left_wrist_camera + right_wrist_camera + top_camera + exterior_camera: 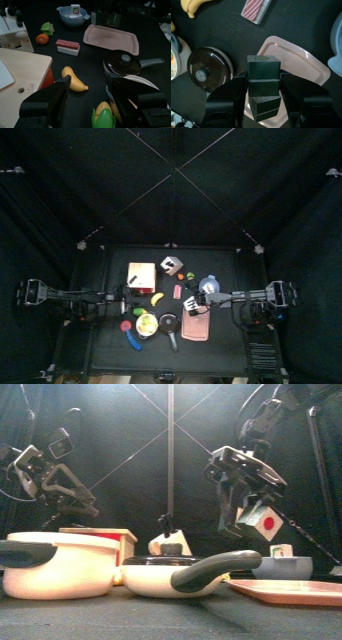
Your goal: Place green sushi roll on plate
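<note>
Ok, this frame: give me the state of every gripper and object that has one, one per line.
right gripper: shut on the green sushi roll, held above the plate
green sushi roll: lifted, clamped between the jaws, not on the plate
plate: pink, flat on the table, nothing on it
left gripper: open, holding nothing
black pan: lid on
blue bowl: upright, a small carton inside
banana: lying on the table

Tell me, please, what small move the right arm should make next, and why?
Probably lower straight down and release: the right end effector is shut on the green sushi roll, held in the air above the empty pink plate, not yet resting on it.
</note>
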`<state>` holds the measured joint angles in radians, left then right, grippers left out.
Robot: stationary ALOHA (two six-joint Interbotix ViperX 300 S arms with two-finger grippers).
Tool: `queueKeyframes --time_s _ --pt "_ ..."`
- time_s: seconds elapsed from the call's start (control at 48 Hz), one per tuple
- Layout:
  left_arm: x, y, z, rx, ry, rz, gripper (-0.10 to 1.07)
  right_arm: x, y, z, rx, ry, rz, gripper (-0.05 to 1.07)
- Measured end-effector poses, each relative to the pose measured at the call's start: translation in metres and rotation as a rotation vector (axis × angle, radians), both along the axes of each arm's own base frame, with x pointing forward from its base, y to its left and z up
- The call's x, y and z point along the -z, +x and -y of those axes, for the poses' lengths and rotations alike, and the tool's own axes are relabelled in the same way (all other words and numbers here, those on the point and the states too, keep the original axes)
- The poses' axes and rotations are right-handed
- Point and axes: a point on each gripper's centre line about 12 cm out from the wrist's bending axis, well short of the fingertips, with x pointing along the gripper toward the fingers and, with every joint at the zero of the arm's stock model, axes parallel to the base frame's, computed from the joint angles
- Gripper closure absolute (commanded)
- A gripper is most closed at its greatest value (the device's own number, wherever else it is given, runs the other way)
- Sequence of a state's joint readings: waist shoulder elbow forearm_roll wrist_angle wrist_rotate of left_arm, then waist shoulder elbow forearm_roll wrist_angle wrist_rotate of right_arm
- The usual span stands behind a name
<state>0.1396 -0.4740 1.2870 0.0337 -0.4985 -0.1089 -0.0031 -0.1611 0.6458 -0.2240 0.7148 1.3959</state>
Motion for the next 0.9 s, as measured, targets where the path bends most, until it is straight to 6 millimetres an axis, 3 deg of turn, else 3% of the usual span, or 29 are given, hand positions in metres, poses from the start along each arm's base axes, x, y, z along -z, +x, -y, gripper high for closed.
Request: queueKeyframes --time_s 0.479,0.896 --pt "0.0 0.0 0.0 0.0 0.0 0.0 0.06 0.014 -0.012 -0.041 0.194 0.041 -0.032 0.43" --pt "0.0 0.0 0.0 0.002 0.0 0.0 0.06 0.048 -0.008 -0.049 0.271 0.025 -0.151 0.42"
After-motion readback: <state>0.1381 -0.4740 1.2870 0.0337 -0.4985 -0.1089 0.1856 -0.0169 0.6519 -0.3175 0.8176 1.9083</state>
